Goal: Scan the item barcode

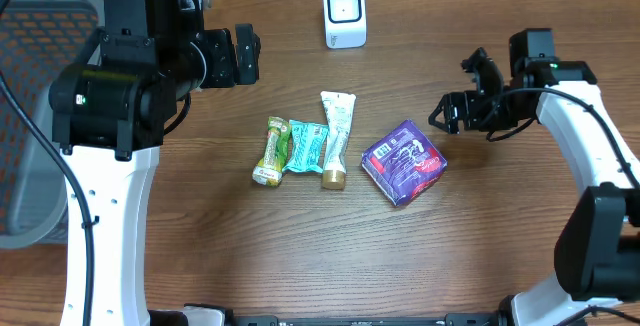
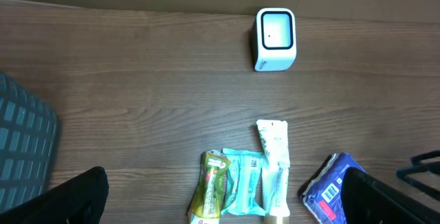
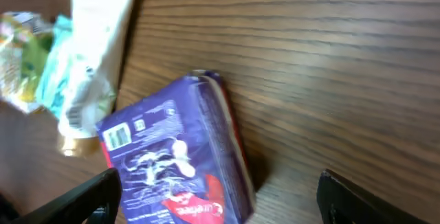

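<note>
2 views show scanner [image 1: 345, 13]; R wrist: pack [image 3: 179, 162].

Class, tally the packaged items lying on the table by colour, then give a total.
Green packet: 1
Teal packet: 1
White tube: 1
Purple pack: 1
Total: 4
</note>
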Motion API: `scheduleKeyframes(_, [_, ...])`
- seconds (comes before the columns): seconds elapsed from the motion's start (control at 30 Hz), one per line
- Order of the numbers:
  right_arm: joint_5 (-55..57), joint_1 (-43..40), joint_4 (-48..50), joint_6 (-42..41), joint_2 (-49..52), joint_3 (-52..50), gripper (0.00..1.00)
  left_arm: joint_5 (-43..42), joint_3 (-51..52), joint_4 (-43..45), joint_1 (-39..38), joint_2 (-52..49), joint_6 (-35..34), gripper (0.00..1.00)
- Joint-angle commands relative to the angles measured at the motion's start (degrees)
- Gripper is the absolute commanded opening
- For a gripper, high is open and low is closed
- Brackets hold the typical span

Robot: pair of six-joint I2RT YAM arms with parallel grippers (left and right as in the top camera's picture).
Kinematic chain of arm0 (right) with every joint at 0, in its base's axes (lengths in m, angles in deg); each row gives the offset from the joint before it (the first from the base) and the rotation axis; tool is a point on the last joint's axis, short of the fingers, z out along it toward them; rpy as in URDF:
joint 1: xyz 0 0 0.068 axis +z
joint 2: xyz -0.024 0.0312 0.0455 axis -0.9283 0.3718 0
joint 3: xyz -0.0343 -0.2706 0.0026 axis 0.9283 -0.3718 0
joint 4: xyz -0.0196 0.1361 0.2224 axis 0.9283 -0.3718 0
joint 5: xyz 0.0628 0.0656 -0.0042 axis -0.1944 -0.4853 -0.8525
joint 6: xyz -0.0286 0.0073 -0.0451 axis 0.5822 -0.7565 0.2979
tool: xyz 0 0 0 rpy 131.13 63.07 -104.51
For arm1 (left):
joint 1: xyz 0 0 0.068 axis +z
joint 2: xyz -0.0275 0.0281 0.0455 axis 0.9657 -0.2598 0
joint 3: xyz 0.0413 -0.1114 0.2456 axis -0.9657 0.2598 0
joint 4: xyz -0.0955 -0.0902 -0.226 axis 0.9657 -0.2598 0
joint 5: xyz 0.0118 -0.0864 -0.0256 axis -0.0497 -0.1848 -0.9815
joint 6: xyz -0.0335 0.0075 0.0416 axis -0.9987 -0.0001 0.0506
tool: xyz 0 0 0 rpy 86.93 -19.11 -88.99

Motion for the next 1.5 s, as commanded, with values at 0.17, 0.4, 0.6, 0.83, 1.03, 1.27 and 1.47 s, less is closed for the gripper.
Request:
scheduleKeyframes(0.17, [-7.72,0.26,-1.40,8.59,10.56,-0.68,0.78,0.37,0.17,0.04,0.22,-0.13,0.66,1.00])
scheduleKeyframes(0.4, [-12.35,1.11,-1.70,10.12,15.21,-0.68,0.74,0.37,0.17,0.04,0.22,-0.13,0.66,0.99])
scheduleKeyframes(0.6, [-13.53,1.49,-1.84,9.22,16.68,-0.72,0.57,0.37,0.17,0.04,0.22,-0.13,0.66,0.99])
scheduleKeyframes(0.83, [-13.99,2.56,-0.09,3.10,16.68,-0.72,0.19,0.37,0.17,0.04,0.22,-0.15,0.66,1.00])
scheduleKeyframes(1.03, [-19.74,0.59,-1.33,-0.55,13.86,0.57,0.05,0.37,0.17,0.04,0.22,-0.15,0.66,1.00])
scheduleKeyframes(1.27, [5.86,-2.34,3.19,-22.23,-3.65,0.63,0.04,0.37,0.17,0.04,0.22,-0.15,0.66,1.00])
scheduleKeyframes(1.47, [21.07,1.79,3.93,-34.23,-5.84,-2.45,0.04,0.37,0.17,0.04,0.22,-0.15,0.66,1.00])
